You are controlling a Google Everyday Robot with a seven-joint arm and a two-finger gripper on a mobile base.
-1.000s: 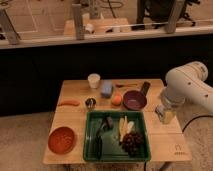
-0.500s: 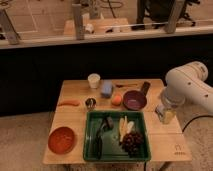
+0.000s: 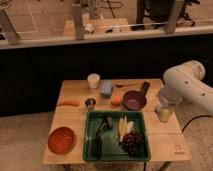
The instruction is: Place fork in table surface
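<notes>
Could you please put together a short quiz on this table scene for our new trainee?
1. True or false: the thin orange-brown fork lies inside the green rectangular tray.
2. Which lies nearest the light-wood tabletop's left edge: A) white cup, B) orange carrot-like stick, C) purple bowl?
3. Fill in: the gripper hangs near the tabletop's ____ edge.
Key: 1 false, it lies on the tabletop behind the purple bowl, outside the tray; 2 B; 3 right.

Thin orange-brown fork (image 3: 126,85), flat on table surface (image 3: 72,119)
</notes>
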